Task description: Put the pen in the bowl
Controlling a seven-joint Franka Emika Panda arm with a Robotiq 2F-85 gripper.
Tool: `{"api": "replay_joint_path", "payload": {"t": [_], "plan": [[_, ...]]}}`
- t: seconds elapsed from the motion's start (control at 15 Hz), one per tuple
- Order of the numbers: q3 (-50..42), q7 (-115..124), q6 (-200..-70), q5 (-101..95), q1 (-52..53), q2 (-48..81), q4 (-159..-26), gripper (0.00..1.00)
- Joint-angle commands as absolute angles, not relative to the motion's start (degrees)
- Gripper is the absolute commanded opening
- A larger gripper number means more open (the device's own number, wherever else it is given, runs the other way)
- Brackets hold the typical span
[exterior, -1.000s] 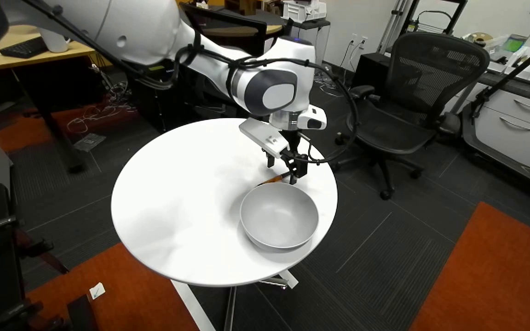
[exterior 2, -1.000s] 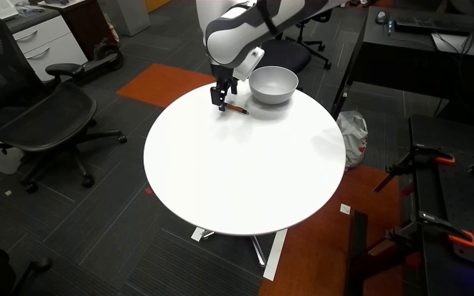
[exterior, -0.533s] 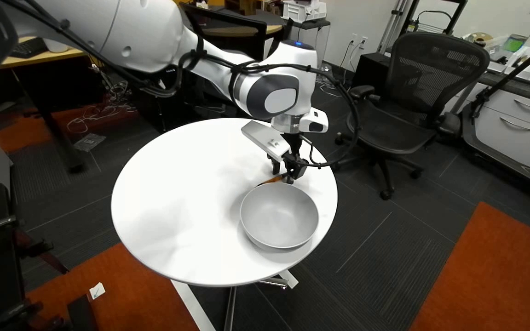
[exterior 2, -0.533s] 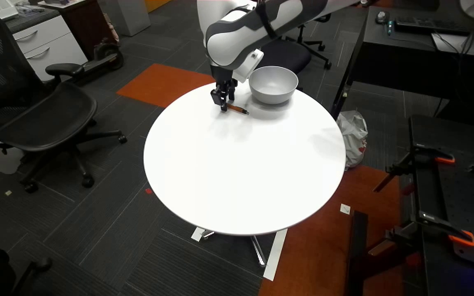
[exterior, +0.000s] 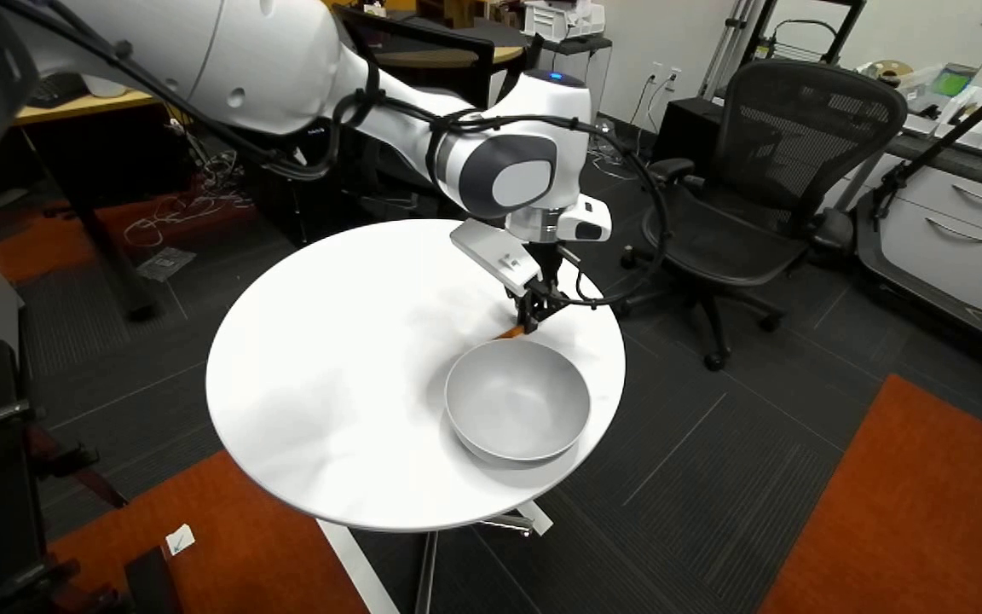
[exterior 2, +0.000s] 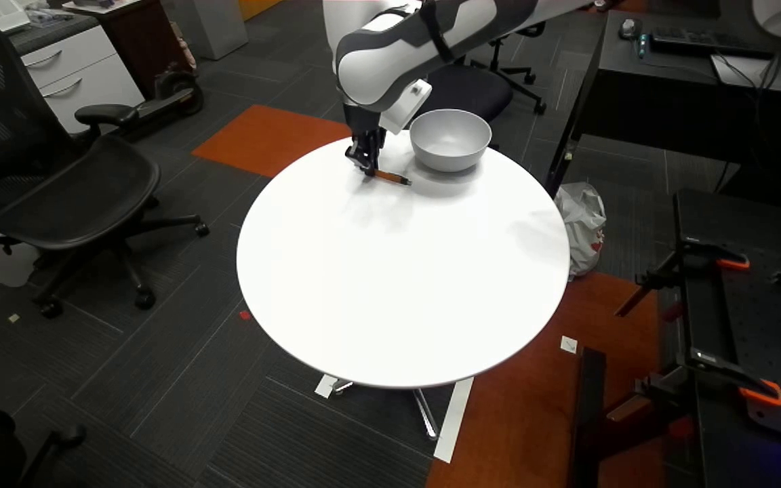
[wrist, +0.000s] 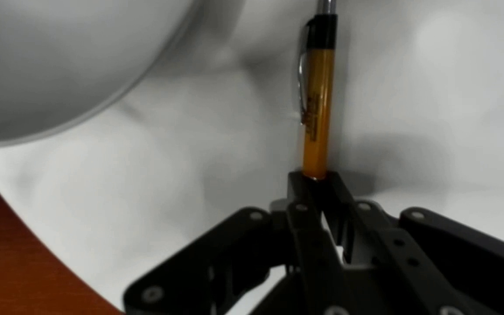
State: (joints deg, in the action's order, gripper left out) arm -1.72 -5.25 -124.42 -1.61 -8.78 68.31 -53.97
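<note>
The pen point(wrist: 319, 105), orange-brown with a black clip end and a metal tip, points away from my gripper point(wrist: 315, 178) in the wrist view. My fingers are shut on its near end, which is hidden between them. In both exterior views the gripper point(exterior 2: 369, 172) stands low over the table with the pen point(exterior 2: 392, 177) sticking out sideways. Whether the pen touches the tabletop, I cannot tell. The light grey bowl point(exterior: 518, 401) stands upright beside the pen, with nothing seen inside it. Part of the bowl point(wrist: 72, 65) fills the upper left of the wrist view.
The round white table point(exterior: 329, 375) carries the bowl near its edge. A black office chair point(exterior: 764, 188) stands on the floor close to the table. A dark cable point(exterior: 653, 205) loops out from the arm near the wrist.
The fingers were apart around the pen's end a second ago and have come together on it. The pen has shifted slightly; the arm has moved only a little. The bowl stays put.
</note>
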Motion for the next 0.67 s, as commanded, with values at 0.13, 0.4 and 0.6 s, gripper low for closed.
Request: {"api": "replay_joint_path", "payload": {"t": [0.13, 0.4, 0.6], "plan": [[-0.01, -5.69, -122.99, -0.72, -8.80, 61.32, -59.49, 0.03], [-0.47, -4.08, -121.22, -1.42, -7.84, 53.75, -66.38, 0.03], [-2.00, -2.87, -121.54, -1.60, -6.75, 47.36, -73.15, 0.03]]}}
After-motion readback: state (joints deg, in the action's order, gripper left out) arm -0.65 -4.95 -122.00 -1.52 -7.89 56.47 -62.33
